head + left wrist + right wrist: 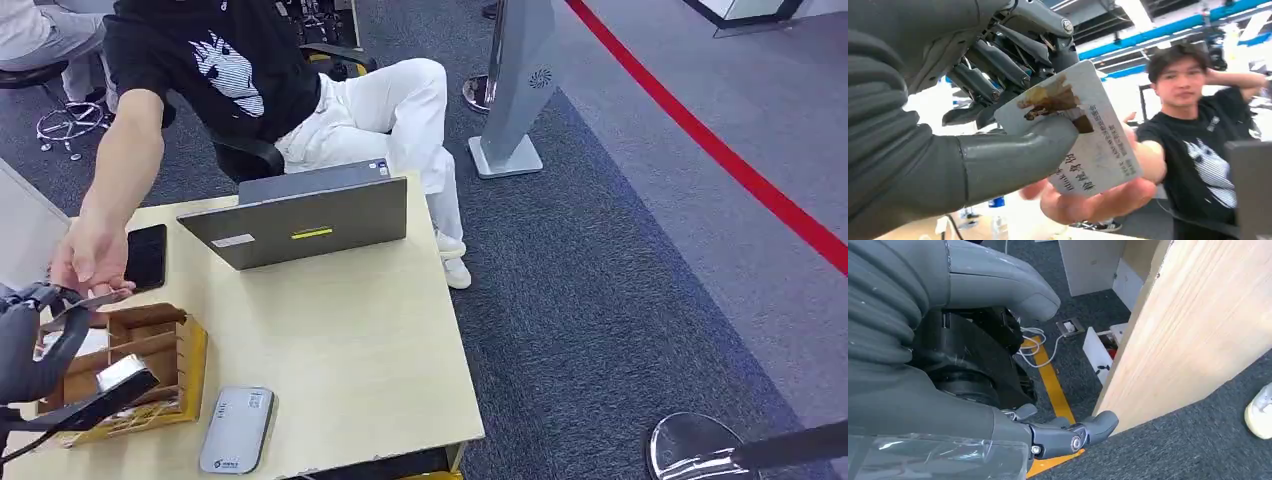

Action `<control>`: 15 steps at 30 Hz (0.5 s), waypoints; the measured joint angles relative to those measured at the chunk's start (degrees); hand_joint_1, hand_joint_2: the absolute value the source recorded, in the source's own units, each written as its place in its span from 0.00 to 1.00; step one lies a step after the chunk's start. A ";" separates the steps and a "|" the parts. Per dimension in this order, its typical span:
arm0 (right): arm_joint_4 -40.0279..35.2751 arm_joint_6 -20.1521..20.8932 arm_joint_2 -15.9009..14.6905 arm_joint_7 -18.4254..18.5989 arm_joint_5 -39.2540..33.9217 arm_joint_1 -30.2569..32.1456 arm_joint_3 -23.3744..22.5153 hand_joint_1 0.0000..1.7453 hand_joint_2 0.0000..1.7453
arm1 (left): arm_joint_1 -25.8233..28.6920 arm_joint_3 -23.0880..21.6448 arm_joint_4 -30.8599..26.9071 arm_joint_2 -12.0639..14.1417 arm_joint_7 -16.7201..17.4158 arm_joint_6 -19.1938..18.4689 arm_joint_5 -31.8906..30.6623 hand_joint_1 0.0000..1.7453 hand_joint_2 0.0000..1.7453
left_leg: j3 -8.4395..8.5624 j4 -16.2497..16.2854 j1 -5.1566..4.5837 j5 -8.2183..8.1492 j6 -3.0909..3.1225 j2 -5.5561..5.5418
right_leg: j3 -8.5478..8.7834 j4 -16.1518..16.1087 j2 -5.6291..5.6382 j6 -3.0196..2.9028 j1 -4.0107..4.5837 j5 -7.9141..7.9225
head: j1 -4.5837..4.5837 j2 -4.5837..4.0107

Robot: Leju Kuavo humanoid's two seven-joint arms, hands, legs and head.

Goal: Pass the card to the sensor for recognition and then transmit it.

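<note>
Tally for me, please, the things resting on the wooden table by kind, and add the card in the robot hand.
Laptops: 1
Phones: 1
Cardboard boxes: 1
Grey sensor pads: 1
Cards: 1, gripped by the left robot hand and touched by a person's hand
Total: 5

seated person's hand [92, 258] reaches to the robot's left hand [22, 335] at the table [360, 340] edge, a thin card [95, 299] between them; open grey laptop [305, 222], black phone [146, 256], cardboard box [150, 350], grey sensor [236, 429] on top
</note>
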 joint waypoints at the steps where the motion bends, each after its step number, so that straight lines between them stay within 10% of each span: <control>1: -0.02 0.00 0.00 0.09 -0.02 0.00 0.00 0.00 1.00 | 0.10 0.60 0.04 -0.05 -0.02 0.02 0.35 1.00 1.00 | 0.00 0.00 0.00 0.00 0.00 0.00 | 0.00 0.00 0.00 0.00 0.00 0.00 | 0.00 0.00; 7: -0.50 0.00 0.00 0.55 -0.24 0.29 0.00 0.00 1.00 | 1.49 5.21 0.88 -0.72 -0.83 0.77 1.99 0.91 1.00 | 0.00 0.00 0.00 0.00 -0.01 0.01 | -0.02 0.00 0.04 0.00 0.00 0.00 | 0.00 0.00; 8: -0.48 0.11 0.00 0.55 -0.20 0.30 0.00 0.00 1.00 | 1.74 5.88 1.01 -0.87 -1.22 1.00 2.21 0.00 1.00 | -0.02 0.00 0.00 -0.01 -0.01 0.01 | -0.03 0.00 0.05 0.00 0.00 0.00 | 0.00 0.00; 15: -1.20 -0.07 0.00 0.81 -1.18 0.72 0.02 0.00 1.00 | 3.90 8.59 1.20 -1.94 -3.40 2.45 2.78 0.00 1.00 | -0.06 0.00 0.00 -0.01 -0.01 -0.02 | -0.04 -0.01 0.03 0.01 -0.01 -0.02 | 0.02 0.00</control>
